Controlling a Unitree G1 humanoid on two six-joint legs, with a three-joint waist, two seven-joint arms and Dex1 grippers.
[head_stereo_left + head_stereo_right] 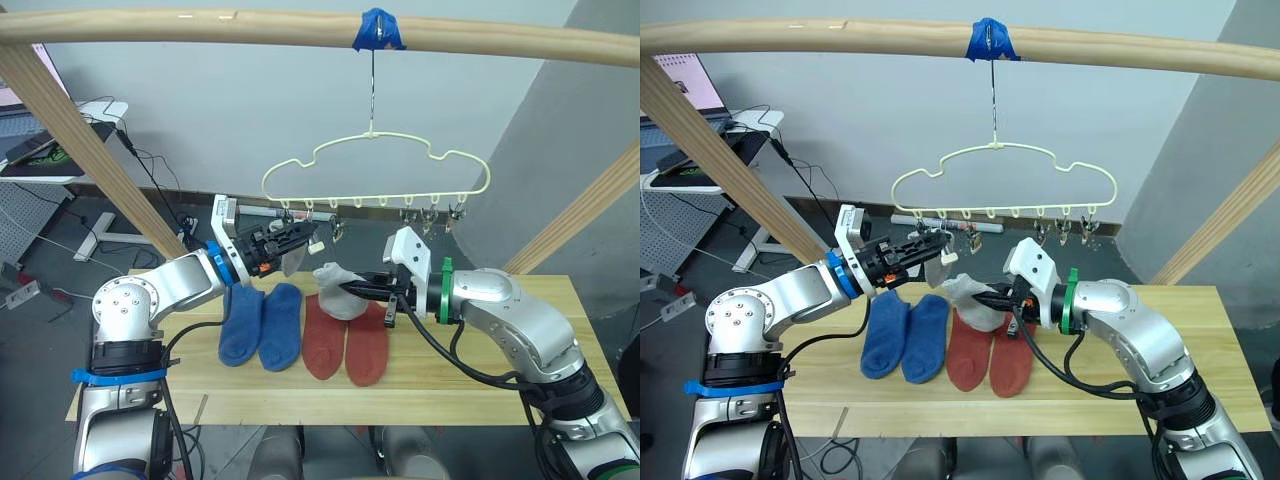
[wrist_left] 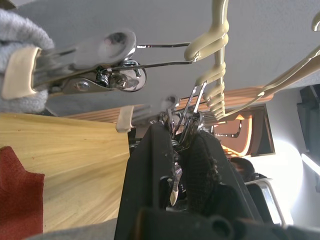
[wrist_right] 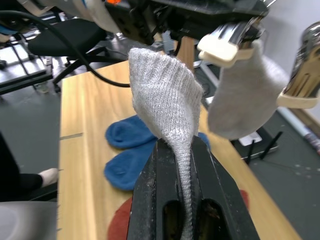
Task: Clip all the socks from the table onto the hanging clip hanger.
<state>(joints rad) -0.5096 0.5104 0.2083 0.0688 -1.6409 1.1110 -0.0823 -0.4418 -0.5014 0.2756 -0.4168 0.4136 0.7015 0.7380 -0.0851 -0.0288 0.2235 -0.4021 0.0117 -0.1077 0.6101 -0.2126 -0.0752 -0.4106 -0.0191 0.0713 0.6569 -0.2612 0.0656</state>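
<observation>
The pale-yellow clip hanger [image 1: 375, 165] hangs over the table [image 1: 560, 330] from a wooden rail. My left gripper [image 1: 308, 236] is shut on one of its silver clips [image 2: 176, 131], near the hanger's left end. Beside it, another clip [image 2: 75, 70] holds a light grey sock [image 3: 240, 95]. My right gripper [image 1: 345, 288] is shut on a second grey sock [image 3: 167, 95] and holds it above the table, just below and to the right of the left gripper. Two blue socks [image 1: 262, 325] and two rust-red socks [image 1: 347, 345] lie side by side on the table.
The thick wooden rail [image 1: 200, 25] with blue tape [image 1: 380, 30] spans the top. Slanted wooden posts stand at the left [image 1: 90, 150] and the right [image 1: 580, 215]. More silver clips [image 1: 430, 215] hang free along the hanger's right part.
</observation>
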